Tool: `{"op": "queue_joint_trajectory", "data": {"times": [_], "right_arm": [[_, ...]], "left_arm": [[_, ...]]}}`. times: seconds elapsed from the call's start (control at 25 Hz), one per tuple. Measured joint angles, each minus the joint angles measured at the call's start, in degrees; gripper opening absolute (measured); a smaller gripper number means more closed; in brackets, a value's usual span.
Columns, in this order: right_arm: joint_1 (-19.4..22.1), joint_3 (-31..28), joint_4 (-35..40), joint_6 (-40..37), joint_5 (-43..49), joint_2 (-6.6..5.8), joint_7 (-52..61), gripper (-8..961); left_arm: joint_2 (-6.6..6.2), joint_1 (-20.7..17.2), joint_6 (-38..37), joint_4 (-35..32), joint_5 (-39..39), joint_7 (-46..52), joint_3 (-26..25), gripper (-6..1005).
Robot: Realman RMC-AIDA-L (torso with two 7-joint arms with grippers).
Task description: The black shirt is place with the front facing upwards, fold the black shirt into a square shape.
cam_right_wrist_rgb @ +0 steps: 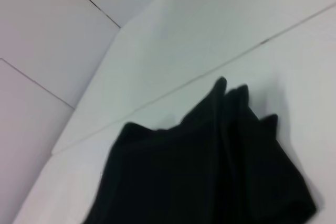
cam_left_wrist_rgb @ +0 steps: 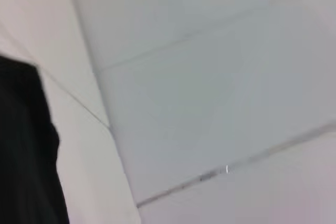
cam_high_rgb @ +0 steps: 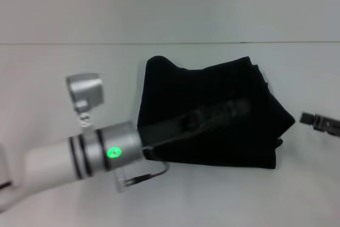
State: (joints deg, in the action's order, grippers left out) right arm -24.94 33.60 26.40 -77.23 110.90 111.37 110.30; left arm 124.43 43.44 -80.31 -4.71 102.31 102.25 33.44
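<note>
Black shirt (cam_high_rgb: 212, 115) bunched on white table (cam_high_rgb: 53, 67), left tool (cam_high_rgb: 223, 111) over it, grip unclear, right tool (cam_high_rgb: 321, 123) visible only from head view

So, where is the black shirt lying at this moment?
In the head view the black shirt lies folded into a bundle at the middle of the white table. The left gripper reaches over it, and the right gripper stays off to its right.

White left arm (cam_high_rgb: 48, 166), silver wrist, black rings, green light
</note>
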Motion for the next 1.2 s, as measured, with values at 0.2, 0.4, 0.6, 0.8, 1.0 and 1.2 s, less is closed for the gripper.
{"op": "queue_joint_trajectory", "data": {"times": [0.2,0.4,0.6,0.8,1.0,1.2], "right_arm": [[-6.0,1.9,3.8,-1.7,6.8,-1.27,13.2,894],[-13.7,2.5,5.3,-2.5,18.4,-2.33,26.1,894],[-19.6,2.6,7.3,-4.3,27.4,-2.09,35.0,894],[-21.9,3.9,7.6,-5.5,30.5,-1.65,40.9,895],[-22.2,5.4,6.6,-2.8,30.9,-1.6,42.9,895],[-23.2,5.5,3.9,0.2,30.6,-1.3,42.2,895]], "left_arm": [[-0.43,-9.3,-7.3,-15.8,0.8,-5.7,8.2,950],[-0.5,-18.3,-10.3,-28.8,0.9,-16.3,12.9,950],[-0.6,-21.7,-15.5,-32.4,1.3,-27.4,13.1,950],[-1.37,-22.2,-17.7,-32.8,1.4,-31.1,12.5,950],[-1.72,-22.3,-17.9,-32.4,1.4,-32.5,12.6,950],[-1.69,-22.1,-17.9,-32.3,1.4,-32.7,12.9,950]]}}
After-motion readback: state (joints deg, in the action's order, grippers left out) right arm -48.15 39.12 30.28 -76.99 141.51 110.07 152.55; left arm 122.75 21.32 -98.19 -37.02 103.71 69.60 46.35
